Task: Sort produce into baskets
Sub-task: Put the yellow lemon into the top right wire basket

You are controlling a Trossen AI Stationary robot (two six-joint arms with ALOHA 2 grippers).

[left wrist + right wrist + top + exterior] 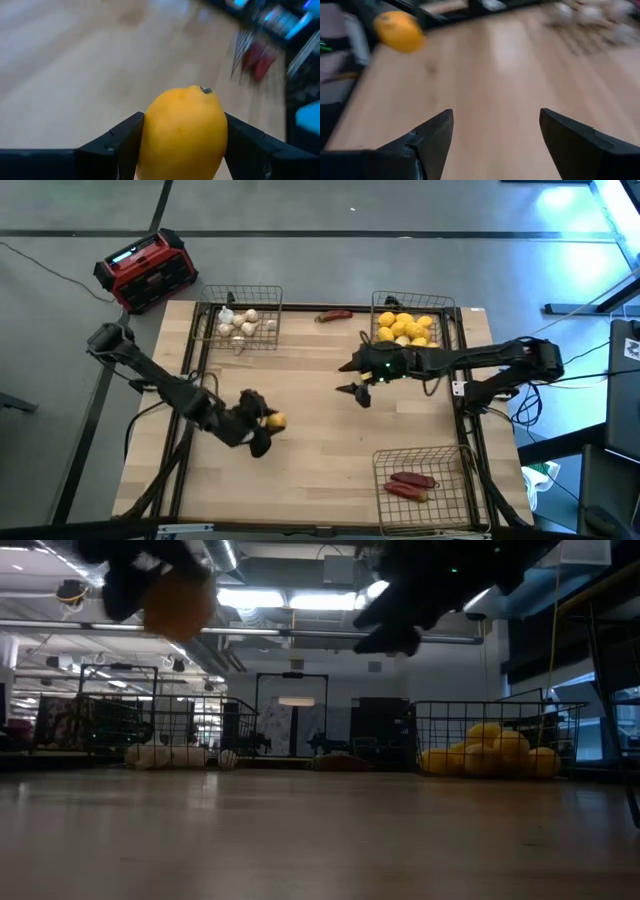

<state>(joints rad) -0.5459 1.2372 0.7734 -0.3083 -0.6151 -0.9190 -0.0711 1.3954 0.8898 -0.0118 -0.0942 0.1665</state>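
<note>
My left gripper [264,427] is shut on a yellow-orange fruit [276,421] above the left half of the table; the low view shows the fruit [178,605] high above the wood. My right gripper [495,120] stands open over bare wood right of centre [357,382], with nothing between its fingers. Three wire baskets stand on the table. The far-left one [262,292] holds whitish bulbs [240,323], the far-right one [455,315] yellow fruits [407,329], and the near-right one [385,460] dark red peppers [411,484]. One more red pepper [335,315] lies by the far edge. My left gripper pinches the fruit between its two fingers [125,140], one on each of two opposite sides [150,135]. The stem end [205,90] points away from the wrist. The fingers slant down from the table's left side. The fruit is lifted clear of the table.
A red and black box [148,270] sits on the floor beyond the table's far-left corner. Bare wood [320,470] lies between the arms and along the near left. Dark frame rails run along the table's left and right edges.
</note>
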